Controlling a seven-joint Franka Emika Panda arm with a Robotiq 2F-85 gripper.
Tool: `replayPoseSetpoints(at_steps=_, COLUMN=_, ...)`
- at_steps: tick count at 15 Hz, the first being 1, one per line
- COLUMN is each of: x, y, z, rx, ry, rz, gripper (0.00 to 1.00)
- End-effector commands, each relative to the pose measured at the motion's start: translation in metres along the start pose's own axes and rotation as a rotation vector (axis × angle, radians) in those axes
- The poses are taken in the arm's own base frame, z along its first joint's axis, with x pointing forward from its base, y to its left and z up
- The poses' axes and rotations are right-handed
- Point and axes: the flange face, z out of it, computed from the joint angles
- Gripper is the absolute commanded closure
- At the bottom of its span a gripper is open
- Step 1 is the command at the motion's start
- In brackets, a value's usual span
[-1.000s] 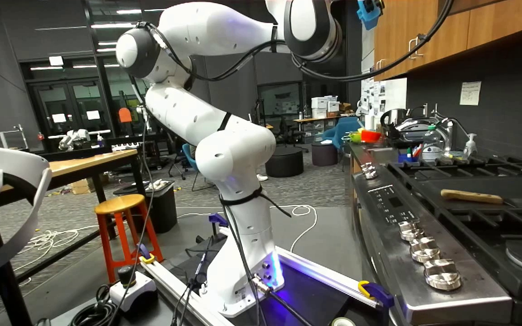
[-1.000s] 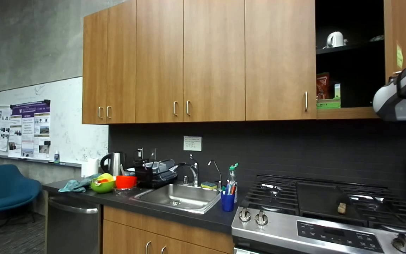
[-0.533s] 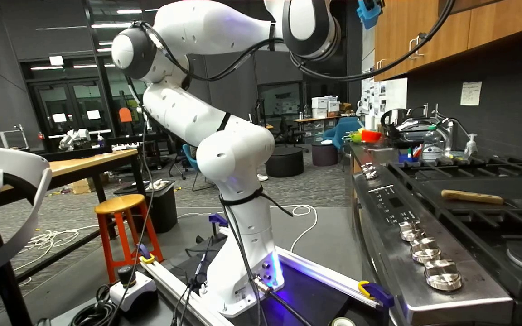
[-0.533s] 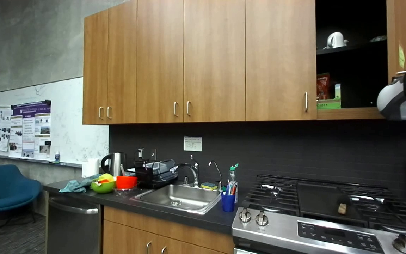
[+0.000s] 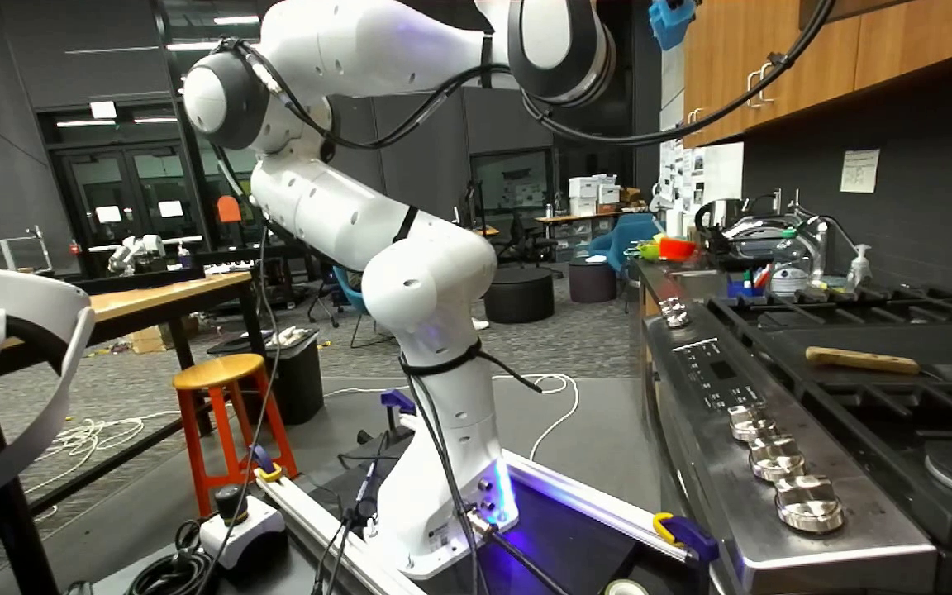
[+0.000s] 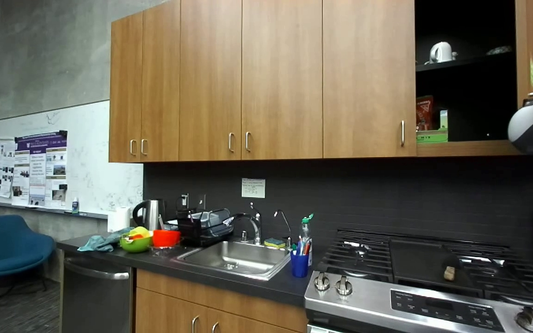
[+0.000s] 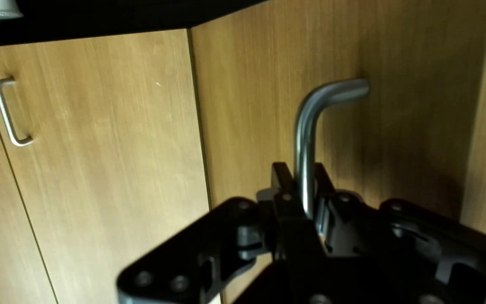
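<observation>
Metal handle on the wooden cabinet door sits clamped in the end effector; even pressure and slow travel along the door's arc should best prevent slipping.

place: lab kitchen | sink, stove, kettle | robot arm, whiteboard, posters

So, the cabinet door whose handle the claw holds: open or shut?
Open: in the wrist view the door stands angled to the neighbouring panel, and an exterior view shows the green box inside, uncovered.
</observation>
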Motion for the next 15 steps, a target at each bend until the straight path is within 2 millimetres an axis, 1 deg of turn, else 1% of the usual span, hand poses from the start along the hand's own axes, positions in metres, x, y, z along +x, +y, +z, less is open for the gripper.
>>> replayPoseSetpoints(at_steps=1, x=-0.015, y=0.068, z=0.015, rx=-0.139, ry=-0.053, rz=0.007, gripper=0.97)
replayPoseSetpoints(at_steps=11, x=-0.015, y=0.092, z=0.009, rx=-0.113, ry=-0.043, rz=-0.081, gripper=0.97)
replayPoseSetpoints(at_steps=13, x=-0.02, y=0.095, z=0.012, rx=-0.099, ry=-0.054, rz=-0.067, gripper=0.97)
replayPoseSetpoints(at_steps=14, x=-0.02, y=0.093, z=0.023, rx=-0.095, ry=-0.051, rz=-0.046, gripper=0.97)
replayPoseSetpoints(at_steps=15, x=-0.011, y=0.073, z=0.025, rx=-0.08, ry=-0.046, rz=-0.027, gripper=0.97)
